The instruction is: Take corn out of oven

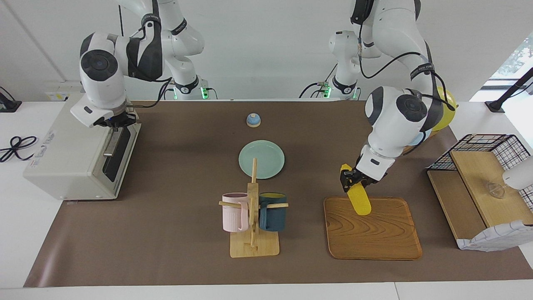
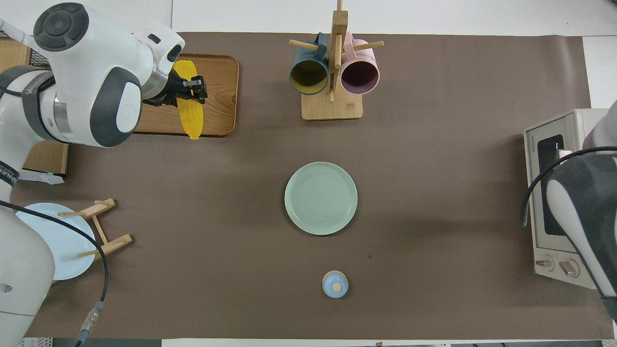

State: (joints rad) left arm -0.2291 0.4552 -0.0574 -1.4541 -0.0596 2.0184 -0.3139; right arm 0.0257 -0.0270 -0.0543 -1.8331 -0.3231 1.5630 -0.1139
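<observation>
**Corn held over tray, clear of oven**

Boxy off-white toaster oven [image 1: 79, 156] stood at the right arm's end of the table, door shut. Right gripper [image 1: 111, 121] sat at the door's top edge; jaw state not discernible. Left gripper [image 1: 353, 179] was clenched on the bright yellow corn cob [image 1: 359, 199], held tilted over the rectangular wooden tray [image 1: 374, 233].

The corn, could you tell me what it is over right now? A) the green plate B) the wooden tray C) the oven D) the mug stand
B: the left gripper holds the corn over the wooden tray.
</observation>
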